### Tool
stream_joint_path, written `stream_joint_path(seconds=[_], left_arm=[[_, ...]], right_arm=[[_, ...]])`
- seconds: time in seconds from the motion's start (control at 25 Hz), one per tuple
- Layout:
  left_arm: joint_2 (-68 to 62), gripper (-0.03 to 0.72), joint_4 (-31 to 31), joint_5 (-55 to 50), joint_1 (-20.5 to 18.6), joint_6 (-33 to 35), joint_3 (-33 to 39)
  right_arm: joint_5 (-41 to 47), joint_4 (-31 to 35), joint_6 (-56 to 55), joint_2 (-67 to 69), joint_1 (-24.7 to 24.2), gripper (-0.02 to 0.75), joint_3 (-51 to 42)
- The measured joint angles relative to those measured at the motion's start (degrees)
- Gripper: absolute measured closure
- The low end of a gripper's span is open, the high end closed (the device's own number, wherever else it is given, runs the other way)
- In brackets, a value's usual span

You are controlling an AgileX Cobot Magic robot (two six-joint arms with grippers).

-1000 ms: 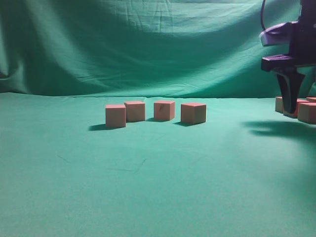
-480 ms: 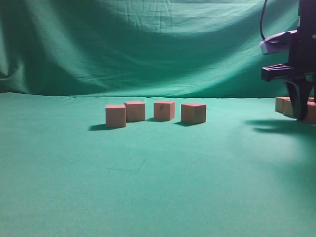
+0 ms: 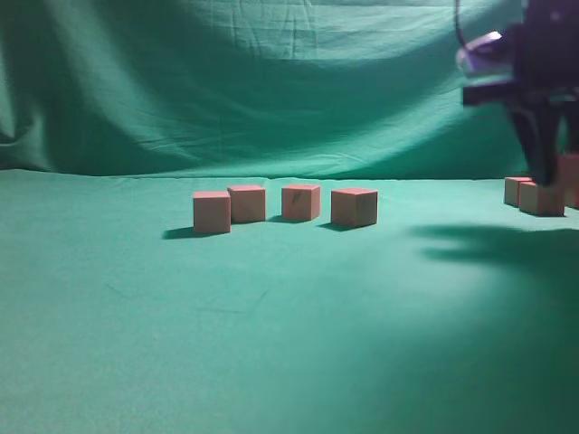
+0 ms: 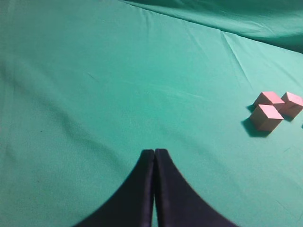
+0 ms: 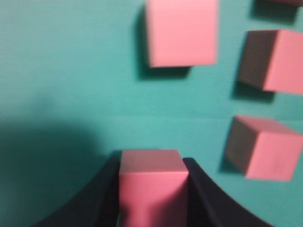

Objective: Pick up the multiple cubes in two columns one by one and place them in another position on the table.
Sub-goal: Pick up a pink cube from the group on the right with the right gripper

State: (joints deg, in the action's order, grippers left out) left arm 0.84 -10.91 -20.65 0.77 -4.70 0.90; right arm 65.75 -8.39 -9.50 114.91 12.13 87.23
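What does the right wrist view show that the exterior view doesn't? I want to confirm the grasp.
Right wrist only: the right gripper has its jaws shut on a small pink-topped wooden cube, seen close. Exterior only: four more cubes in a row mid-table, and the draped green backdrop. Both: the green cloth table and loose cubes near that gripper.

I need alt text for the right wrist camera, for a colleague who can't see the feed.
The right gripper is shut on a pink-topped cube, its two dark fingers pressed against either side. Four more cubes sit on the green table beyond it, one ahead and three to the right; the picture is slightly blurred.
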Motion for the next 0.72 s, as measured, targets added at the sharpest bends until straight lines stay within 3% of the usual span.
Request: stream_joint_path(seconds=[0.44,0.72], left_arm=[[0.00,0.688,0.00,0.00,0.00,0.00,0.00],[0.00,0.688,0.00,0.00,0.00,0.00,0.00]], right_arm=[[3.74,2.38,2.29,-6.17,20.67,0.456,2.78],[-2.22,3.09,3.58,-5.84,32.15,0.456,2.78]])
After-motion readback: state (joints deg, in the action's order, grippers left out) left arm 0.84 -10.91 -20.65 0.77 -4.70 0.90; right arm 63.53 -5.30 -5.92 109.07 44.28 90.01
